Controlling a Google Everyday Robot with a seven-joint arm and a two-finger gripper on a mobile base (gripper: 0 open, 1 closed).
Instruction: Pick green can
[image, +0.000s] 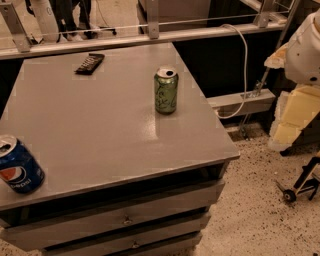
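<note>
The green can (166, 90) stands upright on the grey cabinet top (100, 125), right of the middle and toward the back. It is pale green with a silver top and thin dark lettering. My gripper (287, 125) hangs at the right edge of the view, off the cabinet and over the floor. It is well to the right of the can and a little nearer the front, under the white arm (305, 47). It holds nothing that I can see.
A blue Pepsi can (18, 167) stands at the front left edge. A dark snack bar (90, 63) lies at the back left. Drawers (125, 220) run below the top. A rail (150, 37), a white cable (244, 60) and a wheeled stand (300, 187) are nearby.
</note>
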